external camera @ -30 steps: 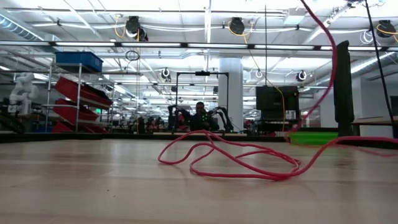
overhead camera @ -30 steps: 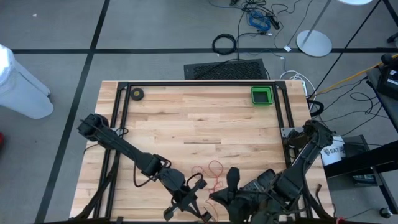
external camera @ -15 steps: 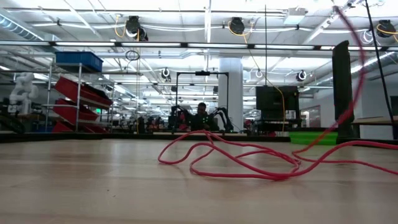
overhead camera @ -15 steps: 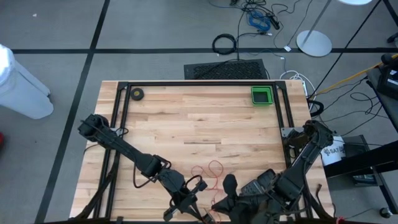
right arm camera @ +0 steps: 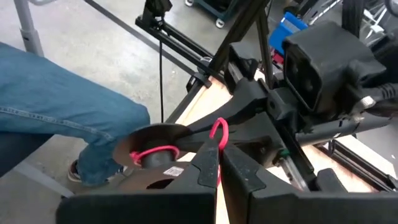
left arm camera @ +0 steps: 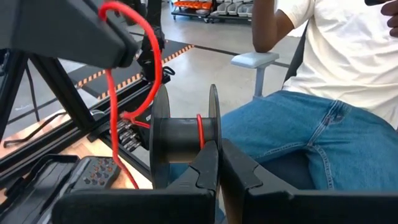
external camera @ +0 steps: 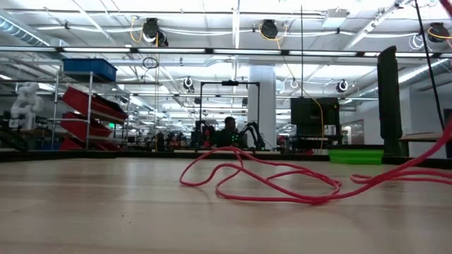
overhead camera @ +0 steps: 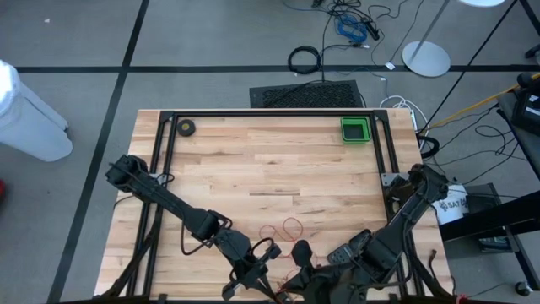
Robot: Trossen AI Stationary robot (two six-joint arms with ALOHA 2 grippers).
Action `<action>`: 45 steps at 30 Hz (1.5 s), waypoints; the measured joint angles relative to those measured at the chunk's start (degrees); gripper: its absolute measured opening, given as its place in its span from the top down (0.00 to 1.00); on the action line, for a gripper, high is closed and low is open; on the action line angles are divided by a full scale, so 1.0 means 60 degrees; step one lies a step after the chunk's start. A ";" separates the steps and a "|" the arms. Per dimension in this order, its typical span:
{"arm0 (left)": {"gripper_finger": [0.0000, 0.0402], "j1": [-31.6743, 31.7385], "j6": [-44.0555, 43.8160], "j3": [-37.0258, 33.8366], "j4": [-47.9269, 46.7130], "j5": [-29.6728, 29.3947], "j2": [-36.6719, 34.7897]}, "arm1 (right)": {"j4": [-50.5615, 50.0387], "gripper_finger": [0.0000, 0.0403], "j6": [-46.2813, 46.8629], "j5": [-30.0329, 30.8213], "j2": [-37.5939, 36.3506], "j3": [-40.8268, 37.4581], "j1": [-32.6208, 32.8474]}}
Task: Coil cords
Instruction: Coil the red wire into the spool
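Winding step, I'd say. Bottom centre of high view: left gripper (overhead camera: 253, 283), jaws clamped on reel (left arm camera: 181, 140); right gripper (right arm camera: 219, 148), jaws pinched on red cord (external camera: 268, 180). Slack lies mid-table. Next: another wrap, w/ tension.

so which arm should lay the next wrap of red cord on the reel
Right. The right gripper pinches the red cord close to the reel, while the left gripper is clamped on the reel's flange, so it likely just holds.

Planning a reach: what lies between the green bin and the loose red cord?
In the high view, only bare wooden table separates green bin from thin red cord.
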 joint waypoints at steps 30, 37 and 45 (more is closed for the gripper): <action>0.98 0.0239 -0.0295 0.0007 -0.0171 -0.0025 -0.0017 | 0.2337 1.00 -0.1505 -0.0062 0.0223 0.0004 0.0152; 0.98 0.0236 -0.0299 0.0007 -0.0177 -0.0022 -0.0015 | 0.2369 1.00 -0.1421 -0.0792 0.0346 0.0004 -0.0186; 0.98 0.0127 -0.0310 0.0007 -0.0002 -0.0022 -0.0018 | 0.2362 1.00 -0.1421 -0.0777 0.0350 0.0004 -0.0226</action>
